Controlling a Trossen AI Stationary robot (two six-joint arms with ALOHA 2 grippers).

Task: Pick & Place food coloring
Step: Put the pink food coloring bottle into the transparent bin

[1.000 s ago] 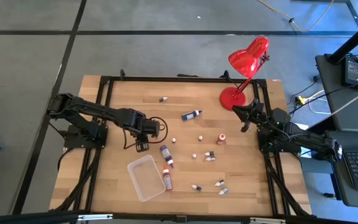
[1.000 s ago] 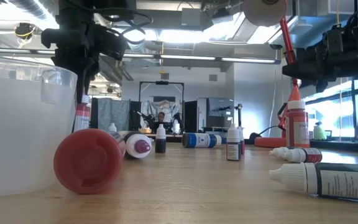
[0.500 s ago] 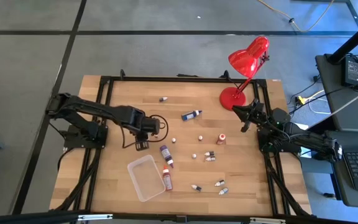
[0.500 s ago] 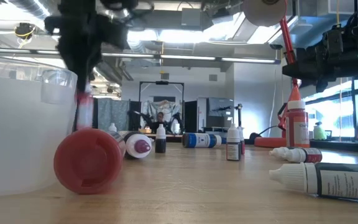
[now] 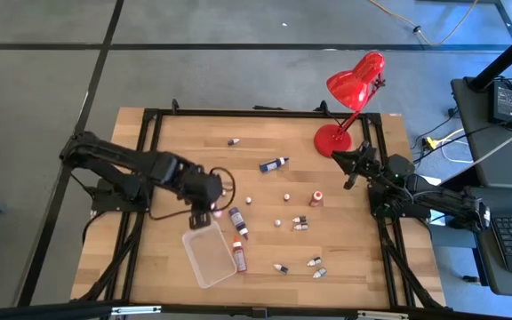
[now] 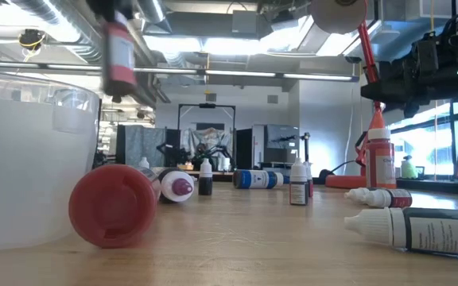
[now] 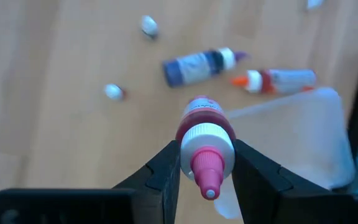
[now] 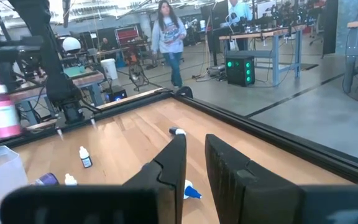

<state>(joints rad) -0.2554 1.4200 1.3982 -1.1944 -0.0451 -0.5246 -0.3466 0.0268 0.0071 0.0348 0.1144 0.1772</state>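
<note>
Red lamp [image 5: 354, 89], clear tray [image 5: 208, 254]

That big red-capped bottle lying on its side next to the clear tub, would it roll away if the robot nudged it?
Probably. The red bottle lies on its side on the bare wooden table, and its round body should roll easily sideways. The clear tray next to it would likely stop a roll that way. It looks like light plastic, so even a gentle push could shift it.

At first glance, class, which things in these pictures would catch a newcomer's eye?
The red desk lamp at the table's far right corner stands out. Next, the left end effector holds a pink-capped food coloring bottle above the clear tray. Small bottles lie scattered across the wooden table.
</note>
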